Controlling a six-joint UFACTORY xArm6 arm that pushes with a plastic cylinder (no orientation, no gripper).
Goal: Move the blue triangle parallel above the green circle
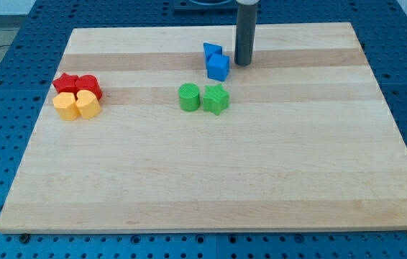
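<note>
The blue triangle (211,50) lies near the view's top centre of the wooden board (211,180), touching a blue cube (218,67) just below and right of it. The green circle (188,96) sits below them, with a green star (216,99) just right of it, a thin gap between them. My tip (243,62) is at the lower end of the dark rod, just right of the blue cube and the blue triangle, a small gap away from both.
At the view's left sits a tight cluster: a red star (65,83), a red block (89,85), a yellow hexagon-like block (65,106) and a yellow heart-like block (88,104). Blue perforated table surrounds the board.
</note>
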